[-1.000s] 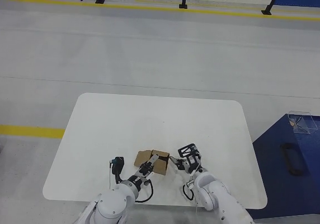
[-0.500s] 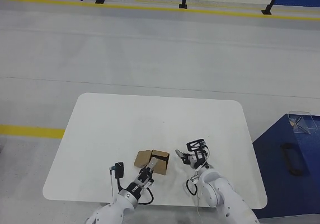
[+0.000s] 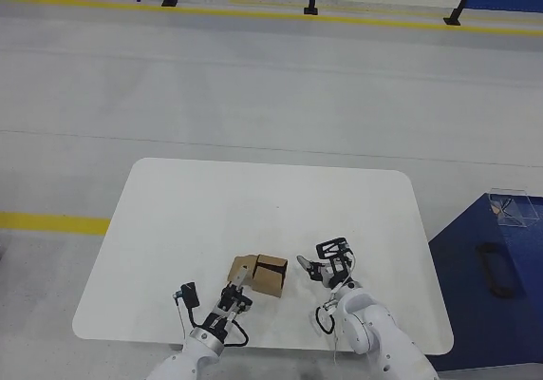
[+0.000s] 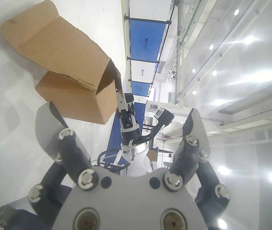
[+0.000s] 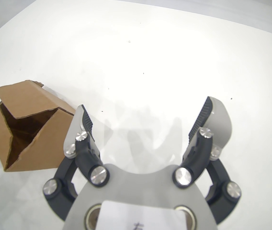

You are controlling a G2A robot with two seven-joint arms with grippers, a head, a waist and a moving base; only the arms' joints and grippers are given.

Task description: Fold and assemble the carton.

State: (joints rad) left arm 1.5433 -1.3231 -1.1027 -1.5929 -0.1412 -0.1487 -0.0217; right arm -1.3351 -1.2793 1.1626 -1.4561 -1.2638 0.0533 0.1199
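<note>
Nearest the robot, the left claw (image 3: 236, 291) hangs just short of the carton (image 3: 264, 275), its two fingers spread wide with nothing between them; in its own wrist view the left claw (image 4: 121, 112) looks along the counter at the carton's (image 4: 61, 48) closed side and at a loose tabbed flap standing off the far end. The carton lies on its side on the white counter (image 3: 252, 199), near the robot's edge, opened into a rough box shape but not squared. In the right wrist view the carton (image 5: 30, 98) shows an open end, with inner panels slanting inward and the dark inside exposed. Just beyond it the right claw (image 3: 317, 256) hovers low beside that open end, likewise spread wide and empty; seen from its own wrist, the right claw (image 5: 145, 107) has one finger close against the carton's corner, though whether it touches I cannot tell. Farther off lies bare counter (image 5: 150, 48). As I judge it, the work sits between grips: the body is raised and the ends are not yet closed. The next move probably calls for one claw to steady the body while the other presses the end flaps in and tucks the tab, since so light a carton would likely slide.
</note>
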